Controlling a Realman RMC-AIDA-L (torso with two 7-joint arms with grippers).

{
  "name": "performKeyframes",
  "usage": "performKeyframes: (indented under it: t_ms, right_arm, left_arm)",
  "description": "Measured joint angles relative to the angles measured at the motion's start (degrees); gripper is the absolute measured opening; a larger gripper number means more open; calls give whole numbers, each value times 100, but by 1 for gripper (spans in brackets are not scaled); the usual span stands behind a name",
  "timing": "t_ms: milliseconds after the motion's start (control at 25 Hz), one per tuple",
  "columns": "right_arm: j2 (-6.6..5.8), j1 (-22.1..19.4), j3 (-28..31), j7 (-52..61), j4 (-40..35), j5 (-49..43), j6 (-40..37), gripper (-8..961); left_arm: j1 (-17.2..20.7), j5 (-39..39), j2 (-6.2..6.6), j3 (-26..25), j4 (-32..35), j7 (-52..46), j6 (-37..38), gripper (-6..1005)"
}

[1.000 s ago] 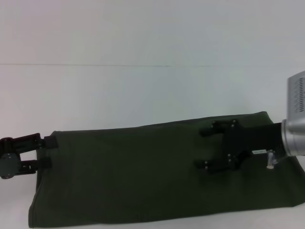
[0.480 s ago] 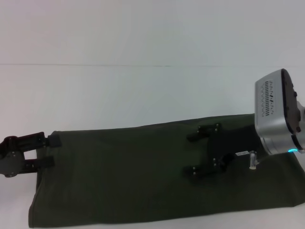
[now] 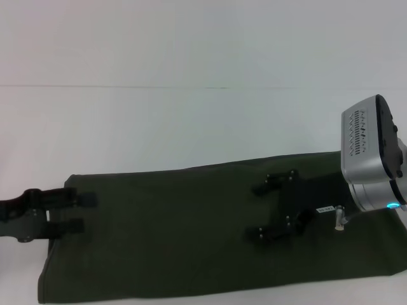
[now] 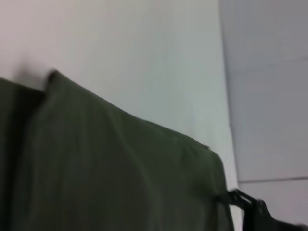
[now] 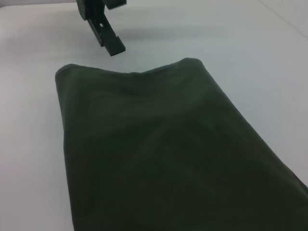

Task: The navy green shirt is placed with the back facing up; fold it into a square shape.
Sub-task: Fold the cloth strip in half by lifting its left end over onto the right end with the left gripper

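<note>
On the table: plain white tabletop [image 3: 191, 127], white wall behind it, thin seam line where they meet.
Shirt: large dark olive-green soft cloth shirt [image 3: 191, 229] lies flat as a long folded band across the near part of the table, plain side up, no lettering visible.
Left claw: black left gripper [image 3: 81, 212] at the band's left end, fingers spread apart, both tips over the cloth edge, nothing pinched between them.
Right claw: black right gripper [image 3: 261, 211] on a silver wrist, over the right part of the band, fingers wide apart, released; can't tell if the tips touch the cloth.
Left wrist view only: shirt [image 4: 110, 178] fills the near field with soft ridges, rounded folded corner against white table [image 4: 144, 57]; right gripper's black fingertip [image 4: 240, 198] over the cloth near the far end.
Right wrist view only: the band's left end [image 5: 154, 144] with two rounded corners; left gripper's finger [image 5: 108, 38] above that end, seen against bare table from here.
</note>
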Motion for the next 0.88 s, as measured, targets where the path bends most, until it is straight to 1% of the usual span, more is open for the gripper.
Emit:
performKeyframes:
  t_ms: [120, 200, 320, 400, 440, 720, 880]
  right_arm:
    - [-6, -17, 0, 53, -1, 2, -7, 896]
    - [-6, -18, 0, 57, -1, 6, -5, 897]
    - [-1, -18, -1, 58, -2, 18, 21, 897]
    - [0, -16, -1, 58, -1, 22, 22, 897]
    - [1, -15, -2, 58, -2, 22, 21, 897]
    - [-3, -2, 32, 57, -1, 23, 29, 896]
    - [-12, 8, 116, 57, -1, 22, 31, 896]
  left_arm:
    - [-18, -1, 47, 6, 28, -120, -100, 877]
    - [-64, 16, 43, 89, 5, -151, -171, 877]
    - [-99, 45, -11, 533, -13, -309, -536, 876]
    - [-96, 46, -28, 872, 2, -464, -859, 876]
    - [-91, 46, -32, 958, 14, -514, -969, 877]
    - [-75, 378, -26, 1022, 165, -716, -1443, 877]
    - [-75, 458, -14, 1001, 183, -755, -1542, 878]
